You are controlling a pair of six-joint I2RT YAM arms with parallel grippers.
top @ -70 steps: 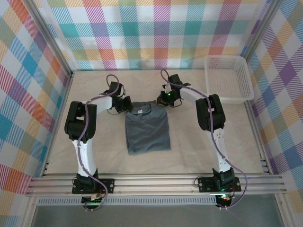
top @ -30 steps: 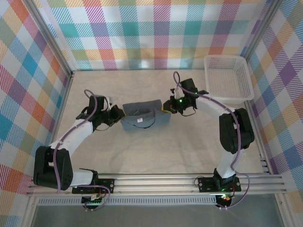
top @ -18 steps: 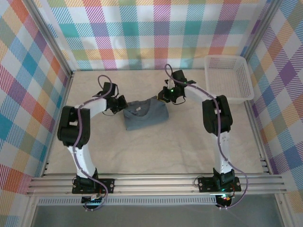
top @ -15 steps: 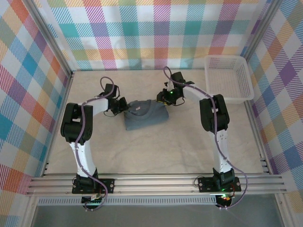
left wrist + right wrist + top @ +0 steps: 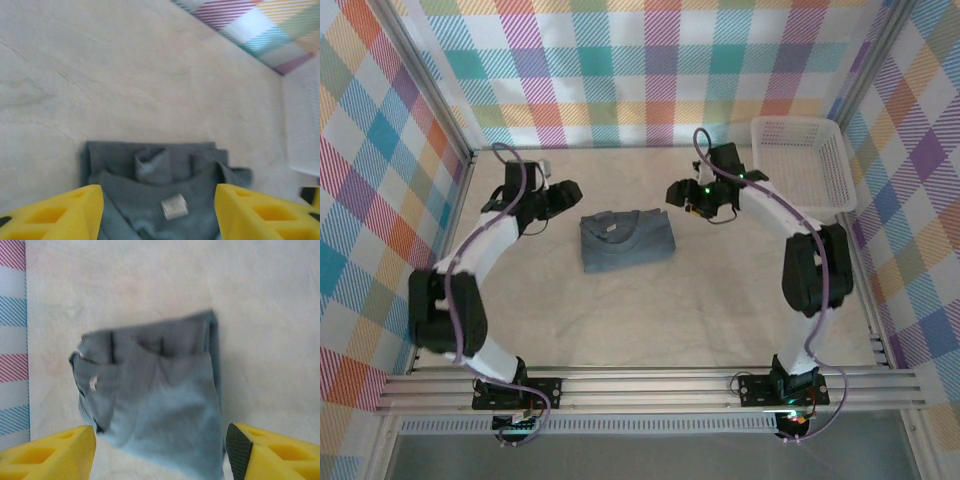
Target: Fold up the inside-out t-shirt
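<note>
The inside-out t-shirt (image 5: 627, 241) lies as a small folded slate-grey rectangle on the cream table, with its neck label (image 5: 174, 206) facing up. My left gripper (image 5: 565, 194) hovers just off the shirt's far left corner. It is open, and the wrist view shows its yellow fingers (image 5: 55, 215) wide apart over the t-shirt (image 5: 160, 185) with nothing between them. My right gripper (image 5: 676, 194) hangs off the far right corner, also open. Its fingers (image 5: 272, 452) frame the t-shirt (image 5: 160, 400) from above without touching it.
A white mesh basket (image 5: 802, 166) stands at the back right corner. Checked cloth walls (image 5: 650, 70) close in the back and both sides. Bare cream tabletop (image 5: 650, 320) stretches between the shirt and the metal rails at the near edge.
Both grippers, shut on the shirt's far corners before, have opened and drawn away outward. The shirt now lies flat, folded shorter than two seconds ago.
</note>
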